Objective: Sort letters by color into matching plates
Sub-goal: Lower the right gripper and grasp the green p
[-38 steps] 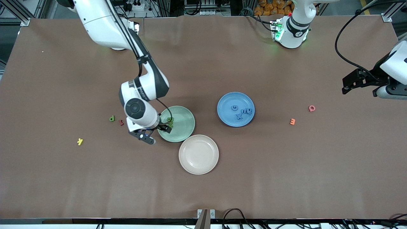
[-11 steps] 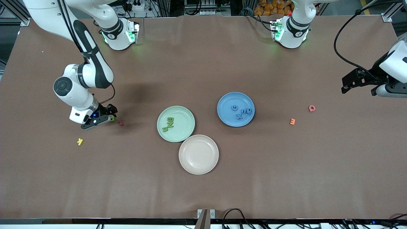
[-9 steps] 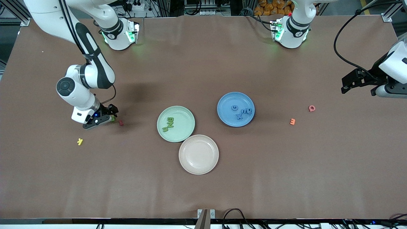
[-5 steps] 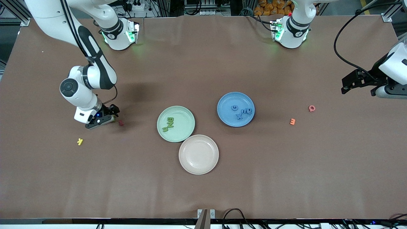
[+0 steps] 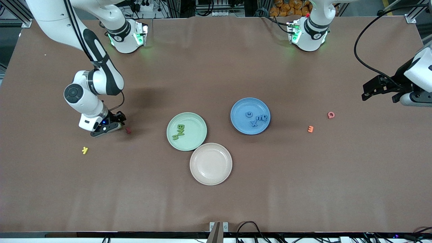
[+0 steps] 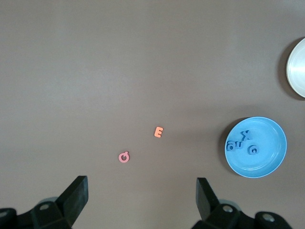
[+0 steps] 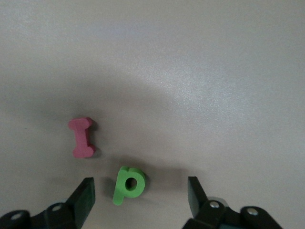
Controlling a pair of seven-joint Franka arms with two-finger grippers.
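Look at the green letter (image 7: 127, 184) first. It lies flat on the table (image 5: 216, 189) toward the right arm's end, and it sits right between the two fingers of your right gripper (image 7: 138, 198). The jaws are spread wide on each side of it and do not touch it, so nothing is held. There is bare table in the gaps between the letter and each finger.

Just beside the jaws, outside them, lies a red letter (image 7: 82, 137). It is close to the green letter but not touching it, and close to one finger (image 7: 85, 192). A yellow letter (image 5: 85, 150) lies near, closer to the front camera.

The green plate (image 5: 195, 140) has three green letters (image 5: 179, 131) in it. It touches the beige plate (image 5: 211, 164). The blue plate (image 5: 241, 108) holds four blue letters (image 5: 256, 118) and stands apart from the other plates.

Your left gripper (image 6: 142, 195) waits up high at the left arm's end of the table, jaws wide open and empty. Below them lie an orange letter (image 6: 158, 131) and a pink letter (image 6: 124, 157), well apart from everything else.
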